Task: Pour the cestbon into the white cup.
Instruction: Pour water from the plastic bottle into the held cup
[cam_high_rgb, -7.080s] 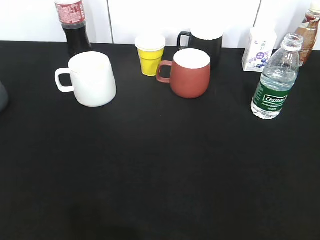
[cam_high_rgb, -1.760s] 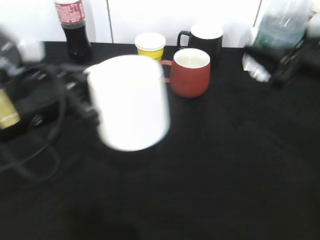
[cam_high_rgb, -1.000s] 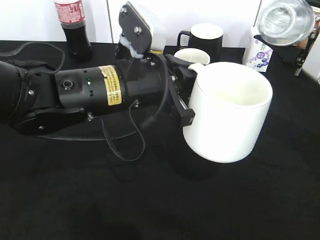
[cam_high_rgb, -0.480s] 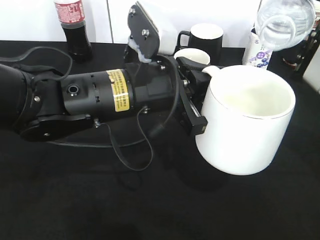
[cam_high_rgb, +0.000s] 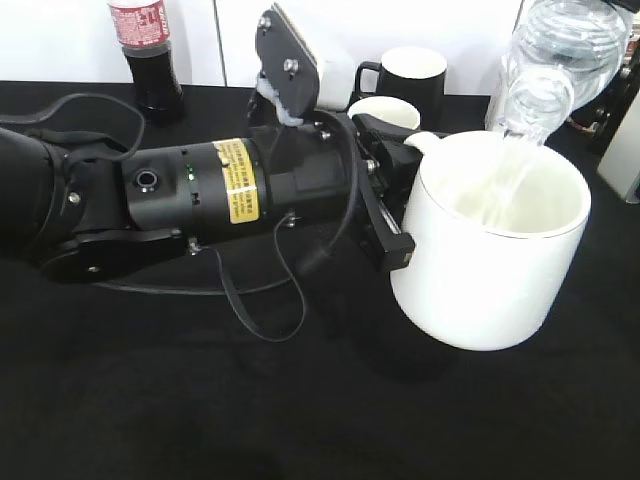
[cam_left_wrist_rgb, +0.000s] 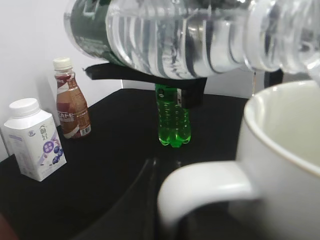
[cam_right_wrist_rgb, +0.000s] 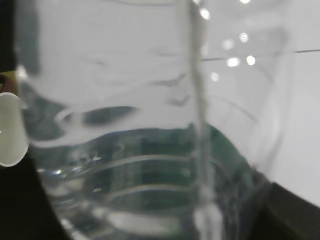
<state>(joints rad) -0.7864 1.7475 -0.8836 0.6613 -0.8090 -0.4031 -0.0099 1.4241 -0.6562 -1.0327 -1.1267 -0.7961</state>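
Observation:
My left gripper (cam_high_rgb: 395, 215) is shut on the handle of the white cup (cam_high_rgb: 490, 250) and holds it raised above the table, right of centre. The handle fills the bottom of the left wrist view (cam_left_wrist_rgb: 200, 187). The cestbon (cam_high_rgb: 550, 60), a clear ribbed bottle, is tipped mouth-down over the cup's far rim, and a stream of water falls into the cup. It spans the top of the left wrist view (cam_left_wrist_rgb: 190, 37), green label at left. It fills the right wrist view (cam_right_wrist_rgb: 150, 150), where my right gripper's jaws are hidden behind it.
At the table's back stand a cola bottle (cam_high_rgb: 145, 50), a black mug (cam_high_rgb: 410, 72) and a red-brown mug (cam_high_rgb: 385, 108) partly behind the arm. The left wrist view shows a white carton (cam_left_wrist_rgb: 34, 140), a brown drink bottle (cam_left_wrist_rgb: 70, 102) and a green bottle (cam_left_wrist_rgb: 172, 117).
The bottle has tipped further over the cup and water now streams into it. The left arm and cup have stayed almost still since half a second ago.

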